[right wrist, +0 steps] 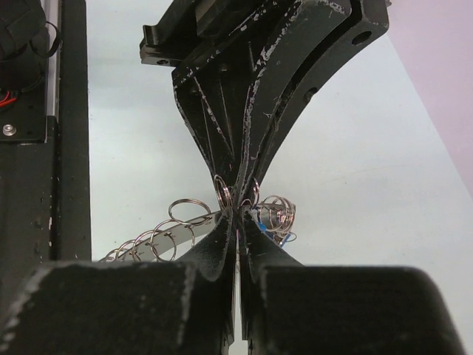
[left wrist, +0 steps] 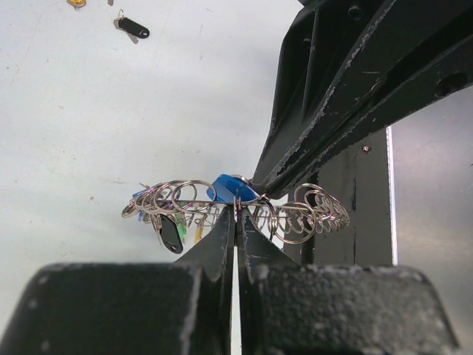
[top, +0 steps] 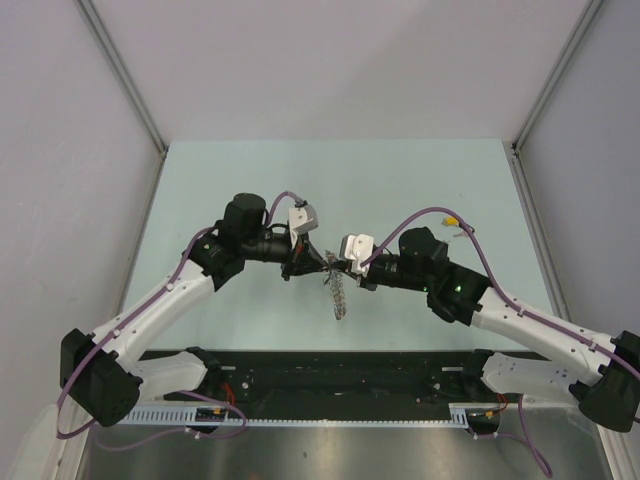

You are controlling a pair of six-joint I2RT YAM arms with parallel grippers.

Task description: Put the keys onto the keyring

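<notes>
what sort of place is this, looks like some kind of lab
Probably a robotics lab test cell: a pale green table boxed in by plain white panels on metal frame posts, with the left arm and right arm bolted along its near edge.

the left arm (top: 165,300) and right arm (top: 535,325) share one build: white tubular links between blocky matte-black joint housings. a purple cable (top: 75,400) runs along the left arm in loose loops. a second purple cable (top: 478,245) arcs over the right arm and a small yellow tag (top: 452,215) lies on the table behind it. a green light (top: 459,290) glows on a black housing of the right arm. a white camera block (top: 303,217) caps the left wrist, and a second white block (top: 357,245) caps the right. the left gripper (left wrist: 236,218) and right gripper (right wrist: 238,218) have black tapering fingers (left wrist: 218,248), the paint chipped pale along their edges.
</notes>
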